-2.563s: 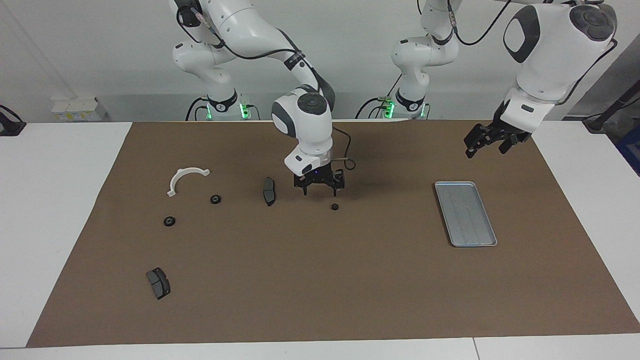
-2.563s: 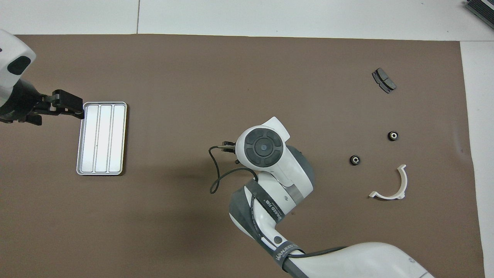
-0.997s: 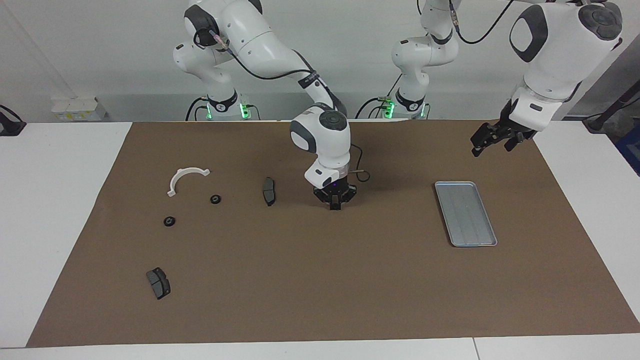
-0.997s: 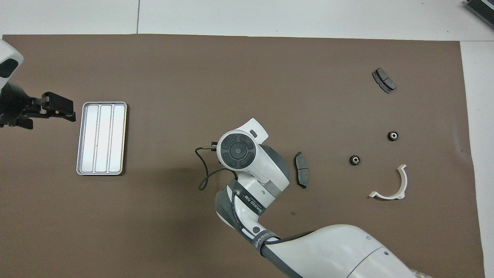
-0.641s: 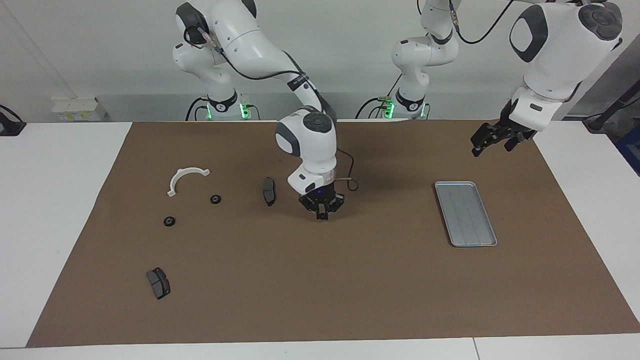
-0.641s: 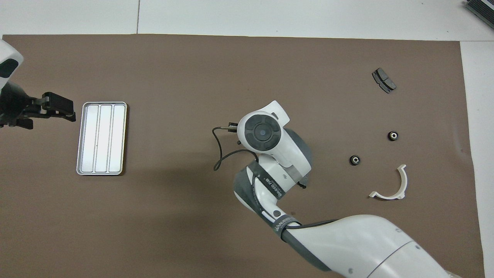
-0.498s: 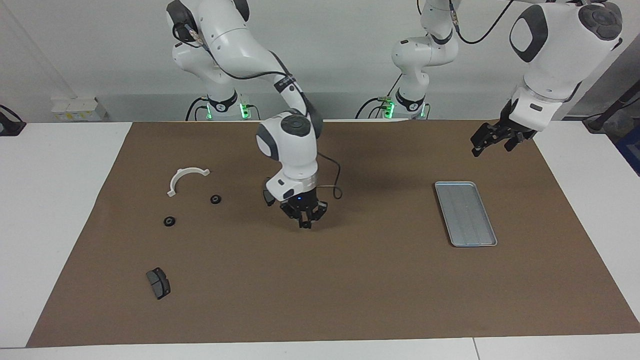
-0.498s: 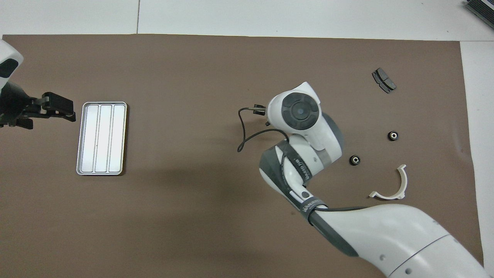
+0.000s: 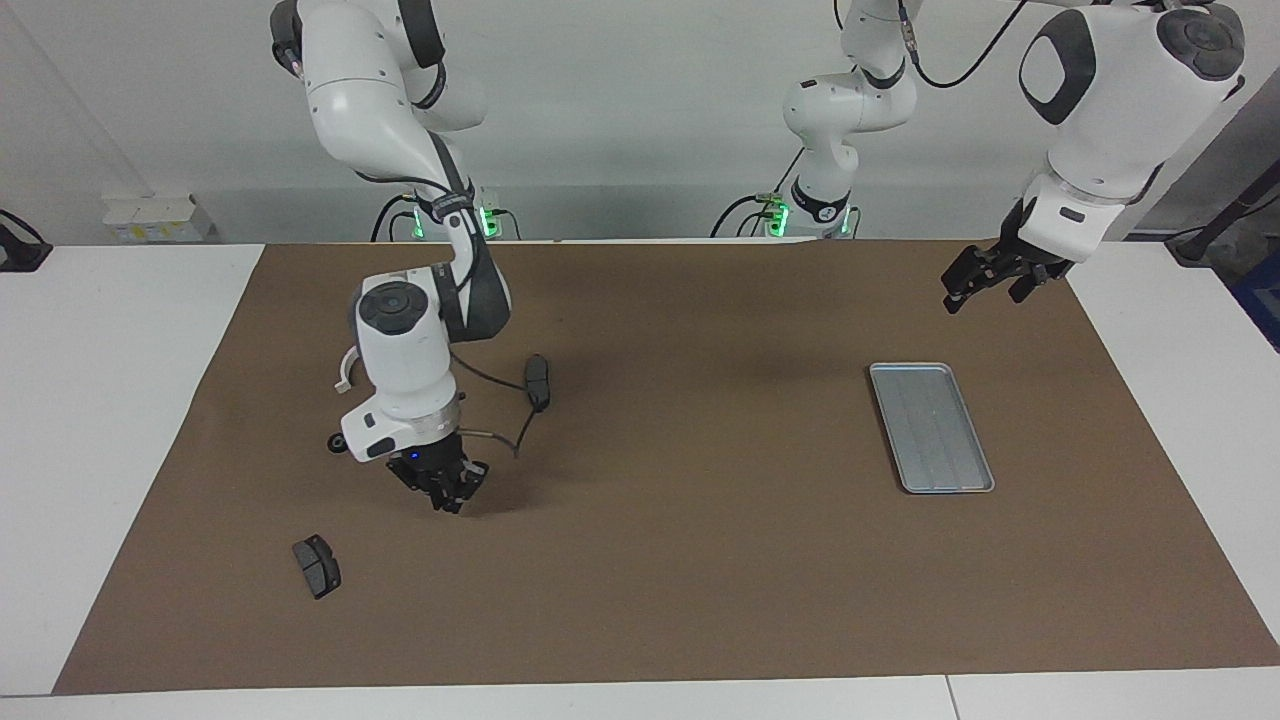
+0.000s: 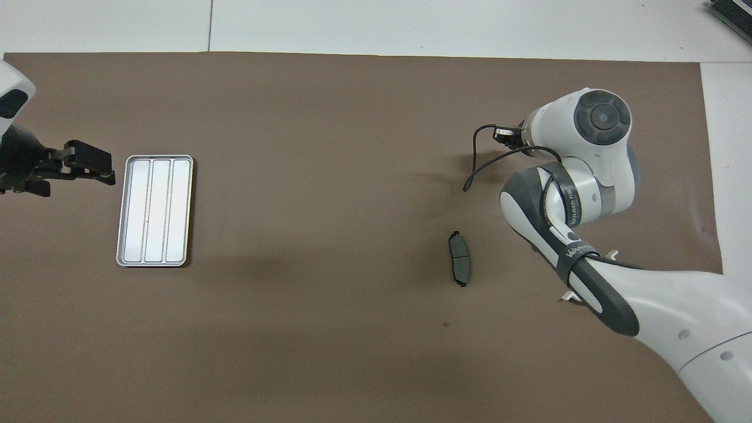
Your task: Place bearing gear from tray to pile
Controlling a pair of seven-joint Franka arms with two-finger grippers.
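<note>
My right gripper (image 9: 441, 496) hangs low over the mat among the pile's parts, its fingertips shut. The small dark bearing gear it carries barely shows between them. In the overhead view the arm's wrist hides this gripper. The pile holds a white half-ring bracket (image 9: 343, 376), mostly covered by the arm, a brake pad (image 9: 538, 381) (image 10: 459, 259) and a second brake pad (image 9: 316, 566). The silver tray (image 9: 931, 426) (image 10: 154, 210) lies toward the left arm's end of the table. My left gripper (image 9: 985, 288) (image 10: 100, 164) waits open in the air beside the tray.
Another small black gear (image 9: 333, 443) peeks out beside the right arm's wrist. A brown mat (image 9: 700, 560) covers the table, with white tabletop around it. A black cable (image 9: 505, 420) loops off the right wrist.
My right arm swung its shut gripper, with the gear, from the mat's middle to the pile at the right arm's end. The left arm stayed still.
</note>
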